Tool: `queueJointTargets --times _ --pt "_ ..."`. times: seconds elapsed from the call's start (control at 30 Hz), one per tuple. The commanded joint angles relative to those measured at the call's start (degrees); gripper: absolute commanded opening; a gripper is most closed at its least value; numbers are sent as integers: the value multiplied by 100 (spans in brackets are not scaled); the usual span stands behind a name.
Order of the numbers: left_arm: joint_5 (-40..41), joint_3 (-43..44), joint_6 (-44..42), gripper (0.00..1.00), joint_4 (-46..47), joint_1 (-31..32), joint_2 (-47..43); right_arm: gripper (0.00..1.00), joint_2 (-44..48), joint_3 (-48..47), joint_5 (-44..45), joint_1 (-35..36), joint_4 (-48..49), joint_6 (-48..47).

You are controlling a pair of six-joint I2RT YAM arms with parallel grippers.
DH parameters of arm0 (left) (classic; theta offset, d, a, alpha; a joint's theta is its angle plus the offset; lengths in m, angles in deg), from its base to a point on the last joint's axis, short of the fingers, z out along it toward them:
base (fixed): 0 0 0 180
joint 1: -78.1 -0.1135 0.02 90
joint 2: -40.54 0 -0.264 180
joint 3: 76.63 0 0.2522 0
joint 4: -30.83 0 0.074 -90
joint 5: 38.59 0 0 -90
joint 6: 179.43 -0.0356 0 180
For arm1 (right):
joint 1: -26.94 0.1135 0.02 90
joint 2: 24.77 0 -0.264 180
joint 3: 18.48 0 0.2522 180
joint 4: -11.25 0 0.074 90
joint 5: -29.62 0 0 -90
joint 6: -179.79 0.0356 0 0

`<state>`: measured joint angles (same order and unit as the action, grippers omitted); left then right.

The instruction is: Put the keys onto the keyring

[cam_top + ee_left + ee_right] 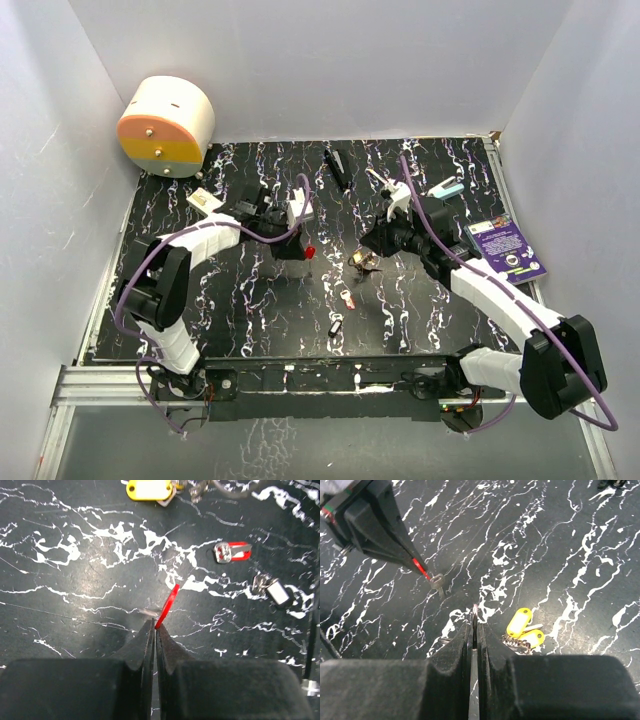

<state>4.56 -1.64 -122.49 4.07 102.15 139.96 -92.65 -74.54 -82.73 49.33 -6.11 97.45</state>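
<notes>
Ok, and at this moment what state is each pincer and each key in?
Left pincer: shut on the red key.
Red key: gripped by its red head, with the metal blade hanging free.
Right pincer: shut on the keyring.
Yellow-tagged keys: hanging from the ring in the right pincer.
Loose red key: lying flat, not held.
Black key: lying flat, not held.

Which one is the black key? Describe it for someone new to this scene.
Start at the black marbled table, in the middle stretch ahead of the two arm bases. Two loose keys lie there; the black key is the one closer to the bases, its dark head setting it apart from the red-headed key just beyond.
</notes>
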Motion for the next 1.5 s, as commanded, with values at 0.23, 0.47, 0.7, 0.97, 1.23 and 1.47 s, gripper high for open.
queueJointTargets --times 0.23,0.47,0.7,0.97,1.23,1.47 --pt "-1022 1104 1567 0 -622 -32 -201 8 223 -125 -392 352 741 617" --pt "-1165 1015 2207 0 -101 -32 -596 8 125 -2 139 779 1474 1966" --pt "-1438 689 2966 0 652 -41 -895 8 -84 283 751 1014 2000 2871" --pt "-1594 384 3503 0 1335 -59 -1024 8 -64 339 1161 1211 2203 3199" --pt "-1666 181 3941 0 1853 -100 -1053 8 -15 431 1410 1393 2410 3489" --pt "-1793 -14 4436 0 2389 -159 -1112 8 -89 470 1585 1626 2579 3675"
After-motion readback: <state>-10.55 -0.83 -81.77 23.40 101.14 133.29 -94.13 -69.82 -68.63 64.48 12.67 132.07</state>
